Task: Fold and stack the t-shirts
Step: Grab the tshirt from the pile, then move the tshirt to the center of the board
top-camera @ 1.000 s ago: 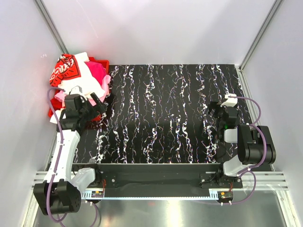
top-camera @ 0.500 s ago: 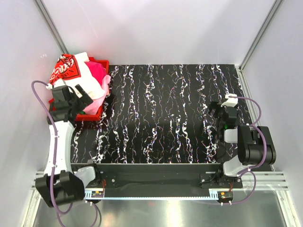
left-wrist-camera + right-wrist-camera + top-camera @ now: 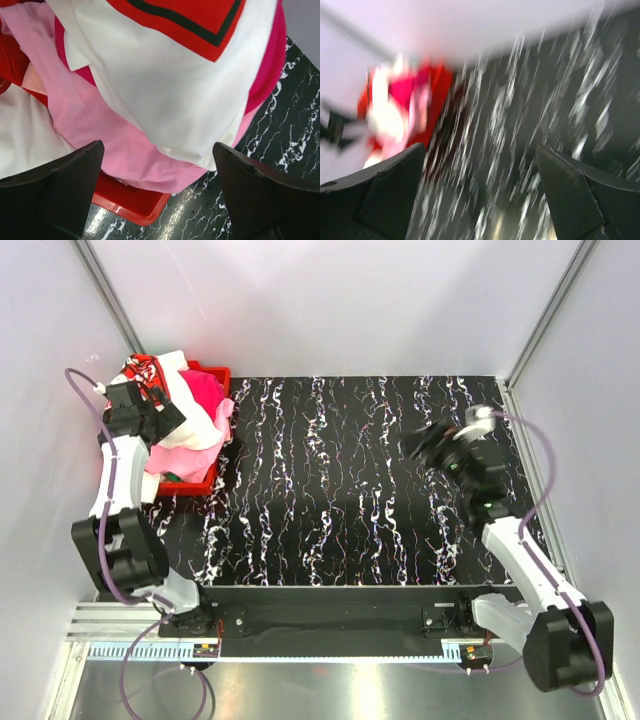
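Note:
A heap of t-shirts (image 3: 185, 405) lies in a red plastic bin (image 3: 190, 483) at the table's far left. On top is a white shirt with red print (image 3: 175, 85); under it are a pink one (image 3: 115, 145) and a magenta one (image 3: 267, 70). My left gripper (image 3: 150, 415) hangs open and empty over the heap's left side; its fingers (image 3: 65, 185) stand wide apart in the left wrist view. My right gripper (image 3: 425, 445) is open and empty above the right half of the table. Its wrist view is blurred, with the heap (image 3: 395, 110) far off.
The black marbled tabletop (image 3: 350, 480) spreads between the arms. White walls close in on the left, back and right. The red bin's near corner (image 3: 140, 210) shows on the tabletop under the left gripper.
My left arm swung from the bin's near side up over the heap. My right arm unfolded and its gripper rose forward and left; it is still moving.

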Action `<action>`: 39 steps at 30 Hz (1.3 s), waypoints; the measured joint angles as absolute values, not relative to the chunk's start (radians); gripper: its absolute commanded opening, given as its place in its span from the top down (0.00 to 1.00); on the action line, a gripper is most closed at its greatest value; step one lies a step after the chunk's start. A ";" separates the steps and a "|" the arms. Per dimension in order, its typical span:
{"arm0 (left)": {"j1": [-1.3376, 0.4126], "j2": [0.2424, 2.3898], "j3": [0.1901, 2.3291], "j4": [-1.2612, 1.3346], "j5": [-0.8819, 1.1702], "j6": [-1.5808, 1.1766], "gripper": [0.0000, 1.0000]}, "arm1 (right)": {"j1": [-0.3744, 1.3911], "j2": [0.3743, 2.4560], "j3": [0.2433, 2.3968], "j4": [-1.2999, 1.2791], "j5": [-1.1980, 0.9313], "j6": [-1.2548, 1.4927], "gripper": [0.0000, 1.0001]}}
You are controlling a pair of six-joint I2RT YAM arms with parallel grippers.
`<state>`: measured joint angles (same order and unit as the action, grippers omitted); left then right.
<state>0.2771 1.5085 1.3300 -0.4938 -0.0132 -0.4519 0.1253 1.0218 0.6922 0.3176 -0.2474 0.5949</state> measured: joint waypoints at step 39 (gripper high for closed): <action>-0.549 1.584 2.020 -0.780 0.092 -0.488 0.01 | 0.246 0.461 1.069 -0.548 0.219 0.660 0.00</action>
